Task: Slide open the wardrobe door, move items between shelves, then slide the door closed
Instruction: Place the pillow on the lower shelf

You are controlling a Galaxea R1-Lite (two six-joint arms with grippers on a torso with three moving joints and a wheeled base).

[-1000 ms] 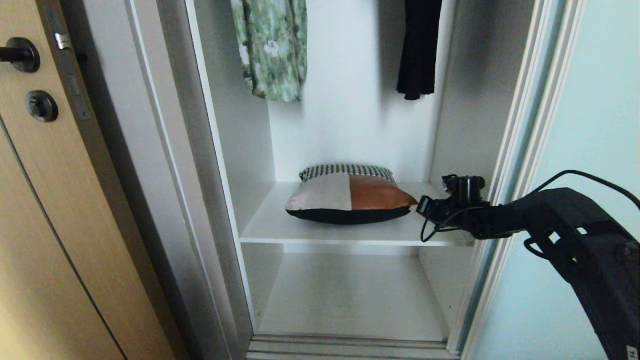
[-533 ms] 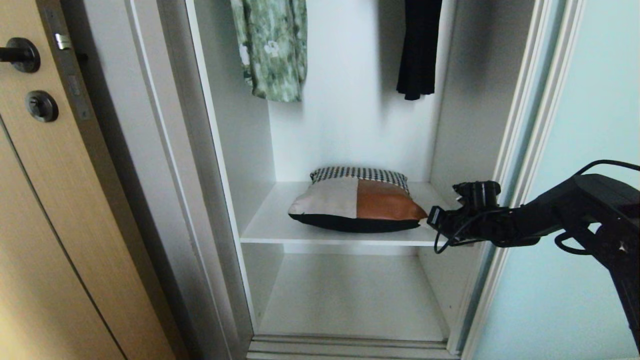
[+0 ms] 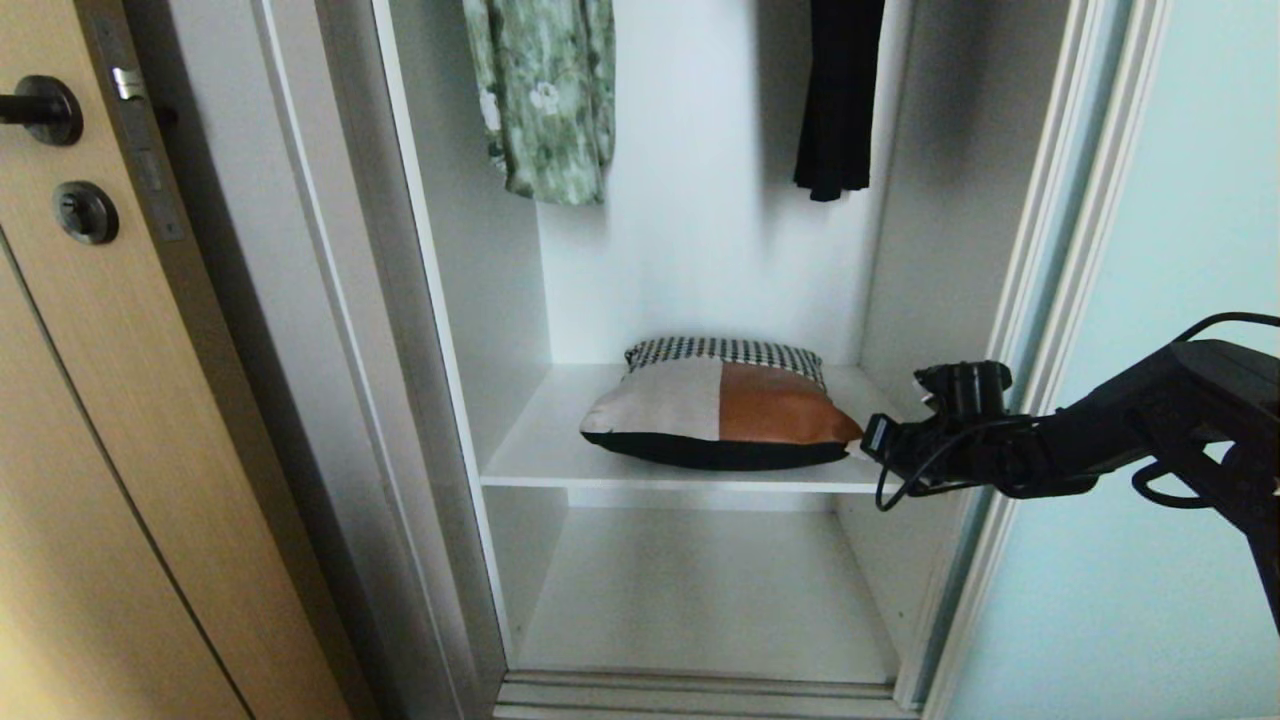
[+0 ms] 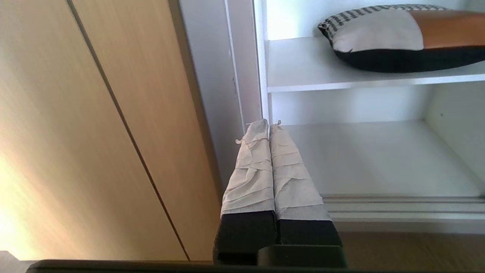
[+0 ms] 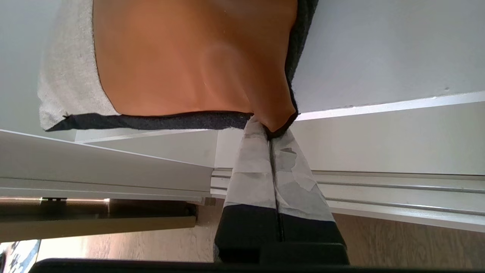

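The item, a soft black, rust-orange and white bundle (image 3: 720, 415), lies on the upper white shelf (image 3: 540, 450) of the wardrobe. My right gripper (image 3: 868, 437) reaches in from the right at shelf height and is shut on the bundle's orange right corner (image 5: 276, 117), its taped fingertips (image 5: 254, 132) pinching the black hem. The sliding wardrobe door (image 3: 1180, 300), pale blue-green glass, stands slid aside at the right. The lower shelf (image 3: 700, 590) is bare. My left gripper (image 4: 269, 123) is shut on nothing, low in front of the wardrobe's left frame, and is outside the head view.
A green floral garment (image 3: 545, 100) and a slim black garment (image 3: 838, 100) hang above the upper shelf. A tan wooden door (image 3: 100, 450) with a lock plate stands at the left. The floor track (image 3: 700, 690) runs along the wardrobe's bottom edge.
My right gripper has drawn back to the right and a little higher, dragging the bundle slightly to the right along the upper shelf.
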